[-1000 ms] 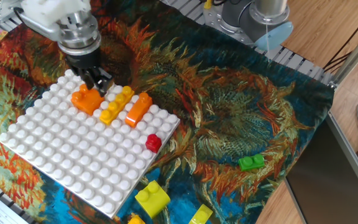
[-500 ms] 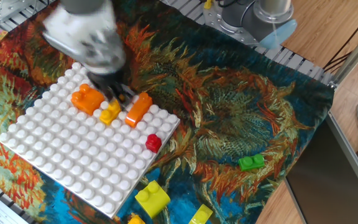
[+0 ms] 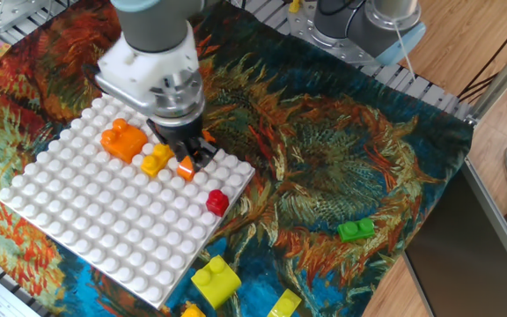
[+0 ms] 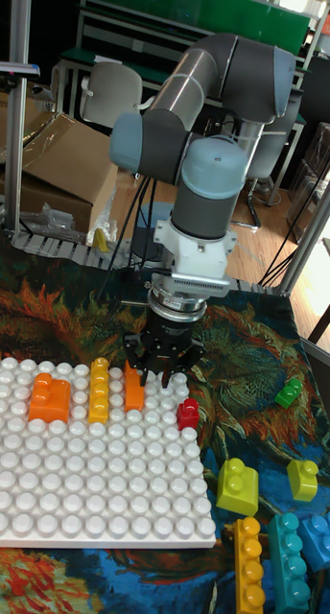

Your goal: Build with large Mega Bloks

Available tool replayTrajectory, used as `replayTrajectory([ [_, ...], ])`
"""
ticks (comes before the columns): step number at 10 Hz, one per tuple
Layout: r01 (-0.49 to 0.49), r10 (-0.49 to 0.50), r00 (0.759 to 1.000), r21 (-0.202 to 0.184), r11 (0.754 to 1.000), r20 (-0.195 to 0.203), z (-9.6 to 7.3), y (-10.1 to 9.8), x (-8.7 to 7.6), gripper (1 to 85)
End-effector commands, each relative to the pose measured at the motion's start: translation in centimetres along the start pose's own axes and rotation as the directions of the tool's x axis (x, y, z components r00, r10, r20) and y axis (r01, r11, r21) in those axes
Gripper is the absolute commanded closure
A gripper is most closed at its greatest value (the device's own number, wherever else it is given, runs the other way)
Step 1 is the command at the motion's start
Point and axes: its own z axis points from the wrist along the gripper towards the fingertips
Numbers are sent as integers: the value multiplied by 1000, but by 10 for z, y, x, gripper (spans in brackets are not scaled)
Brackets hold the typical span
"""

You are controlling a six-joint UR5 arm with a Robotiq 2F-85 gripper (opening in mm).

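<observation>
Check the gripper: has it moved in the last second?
Yes. The gripper has shifted right and slightly toward the camera across the white baseplate, from beside the orange L-shaped block to over the orange bar, past the yellow bar.

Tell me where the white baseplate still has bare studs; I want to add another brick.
The baseplate is bare across its whole near half, below the orange block and red cube. The far edge is crowded: orange block, yellow bar, orange bar and the gripper over it.

Arm bent low, wrist vertical, gripper [image 4: 155, 376] pointing down, jaws apart.
</observation>
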Motion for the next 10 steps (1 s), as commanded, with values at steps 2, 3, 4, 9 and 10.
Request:
replayTrajectory([
  [2,54,-54,999,-12,998,8,-1,9,-3,467],
  [3,21,-21,1000,-26,999,13,-9,31,-6,467],
  [4,-37,38,999,-74,997,13,-27,75,-7,467],
  [9,-32,34,999,-49,998,31,-27,141,-10,540],
  [10,18,-17,999,-58,998,30,-27,143,-9,503],
])
